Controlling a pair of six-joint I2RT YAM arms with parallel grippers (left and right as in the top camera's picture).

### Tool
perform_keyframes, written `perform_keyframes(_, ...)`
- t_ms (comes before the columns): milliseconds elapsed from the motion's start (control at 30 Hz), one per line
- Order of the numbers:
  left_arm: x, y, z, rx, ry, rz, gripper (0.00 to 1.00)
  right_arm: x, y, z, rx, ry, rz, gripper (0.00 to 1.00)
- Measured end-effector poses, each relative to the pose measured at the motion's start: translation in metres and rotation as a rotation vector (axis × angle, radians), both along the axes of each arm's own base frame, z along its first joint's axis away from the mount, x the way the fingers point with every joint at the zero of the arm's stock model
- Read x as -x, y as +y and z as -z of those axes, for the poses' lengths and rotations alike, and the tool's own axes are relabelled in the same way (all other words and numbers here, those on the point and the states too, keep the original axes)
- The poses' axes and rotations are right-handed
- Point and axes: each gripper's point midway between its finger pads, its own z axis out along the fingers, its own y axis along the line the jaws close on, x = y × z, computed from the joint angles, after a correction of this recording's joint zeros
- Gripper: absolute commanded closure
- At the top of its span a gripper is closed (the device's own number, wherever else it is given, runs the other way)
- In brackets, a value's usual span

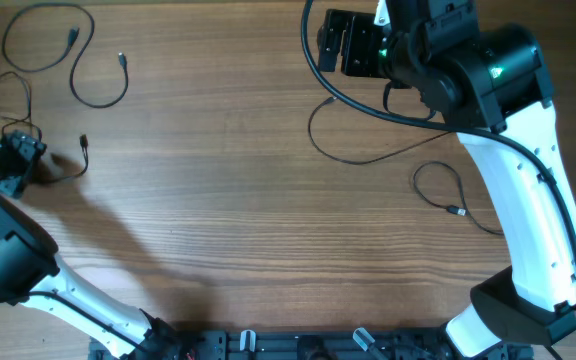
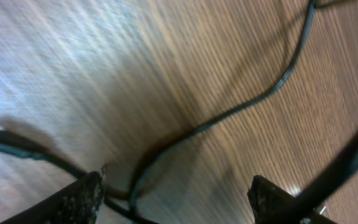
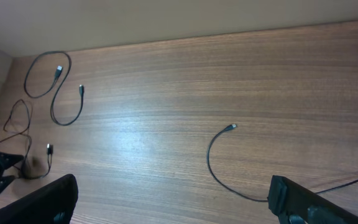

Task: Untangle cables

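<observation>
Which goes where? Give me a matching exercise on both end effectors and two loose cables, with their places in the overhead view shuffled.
Things:
1. left end effector
2. right end effector
3. S-curved cable
4. small looped cable

Places:
A. beside the right arm's white link
B. top edge, right of centre
C. far left edge, over a third cable
D. top-left corner

Pairs: 1-C, 2-B, 3-D, 4-A.

Cables (image 2: 229,115) blurred and cut off by edges, left claw (image 2: 178,200) tips cropped below
</observation>
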Motion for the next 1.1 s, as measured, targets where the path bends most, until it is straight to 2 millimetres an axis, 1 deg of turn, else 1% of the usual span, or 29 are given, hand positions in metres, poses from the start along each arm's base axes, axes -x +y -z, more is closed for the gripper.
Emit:
perform_keyframes(67,-0.007,-0.006,0.001,-0.013,0.000,0.031,0.33,0.000,0.000,0.000,0.000,-0.001,0.000,0.00)
perform_keyframes(133,-0.005,-0.006,0.004,-0.056,0.047,0.043,0.33,-0.001,0.001,-0.001,-0.003,-0.006,0.000,0.00)
perform_keyframes(233,0.000,-0.006,0.013,-0.104,0.125,0.046,0.43,-0.001,0.000,-0.001,-0.002,-0.004,0.000,0.00)
perform_keyframes(300,0.005,-0.005,0.015,-0.113,0.153,0.043,0.57,0.000,0.000,0.000,0.000,0.001,0.000,0.00)
perform_keyframes(400,0.013,-0.003,0.016,-0.123,0.195,0.038,0.87,0.000,0.000,0.000,0.000,0.000,0.000,0.00)
perform_keyframes(433,0.015,-0.002,0.017,-0.122,0.206,0.027,0.96,0.000,0.000,0.000,0.000,0.000,0.000,0.00)
perform_keyframes(533,0.020,-0.007,0.018,-0.080,0.216,-0.041,0.96,-0.001,0.000,-0.001,-0.002,-0.004,0.000,0.00)
perform_keyframes(633,0.017,-0.014,0.018,-0.016,0.182,-0.093,0.96,-0.001,0.001,-0.001,-0.004,-0.007,0.000,0.00)
perform_keyframes(800,-0.006,-0.045,0.017,0.225,0.051,-0.229,0.96,-0.001,0.001,-0.001,-0.004,-0.007,0.000,0.00)
perform_keyframes(933,-0.037,-0.061,0.015,0.400,-0.092,-0.297,0.96,-0.002,0.001,-0.003,-0.007,-0.014,0.000,0.00)
perform_keyframes(967,-0.040,-0.065,0.015,0.436,-0.103,-0.316,0.96,-0.003,0.002,-0.003,-0.009,-0.017,0.000,0.00)
perform_keyframes(1000,-0.044,-0.074,0.014,0.503,-0.110,-0.365,0.96,-0.003,0.002,-0.004,-0.009,-0.017,0.000,0.00)
perform_keyframes(1100,-0.050,-0.076,0.011,0.559,-0.131,-0.429,0.96,-0.003,0.001,-0.003,-0.008,-0.016,0.000,0.00)
